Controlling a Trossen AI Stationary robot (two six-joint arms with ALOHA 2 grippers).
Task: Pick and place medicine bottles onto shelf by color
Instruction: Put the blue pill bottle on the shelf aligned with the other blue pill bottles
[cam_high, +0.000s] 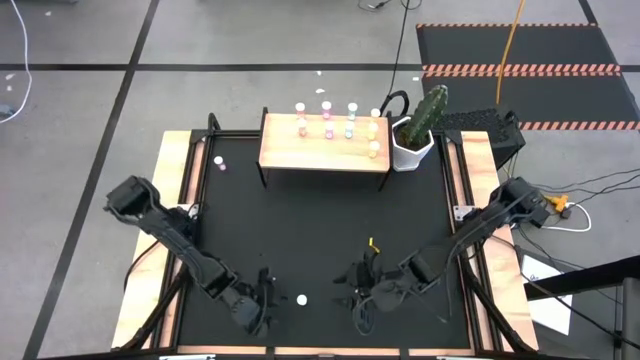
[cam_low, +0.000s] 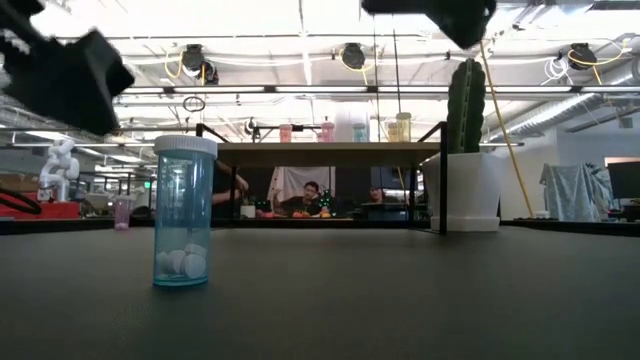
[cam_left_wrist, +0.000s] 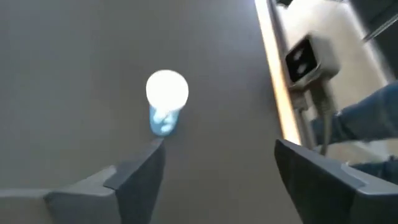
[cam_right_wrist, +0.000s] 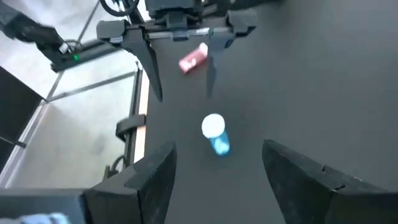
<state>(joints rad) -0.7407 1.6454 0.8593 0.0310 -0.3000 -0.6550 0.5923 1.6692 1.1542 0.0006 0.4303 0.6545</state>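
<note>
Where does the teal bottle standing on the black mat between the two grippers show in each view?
High view: teal bottle, white cap only, near bottom centre.
Low view: large, upright, left of centre.
Left wrist view: above the fingers, left of centre.
Right wrist view: centre.
Shared landmark: the left gripper, also in the high view.

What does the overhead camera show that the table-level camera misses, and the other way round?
Only the overhead view shows both arms whole, and the left end effector and right end effector flanking the loose bottle. Only the table-level view shows white pills inside the teal bottle and people behind the table. Both show the shelf's bottles and the cactus.
</note>
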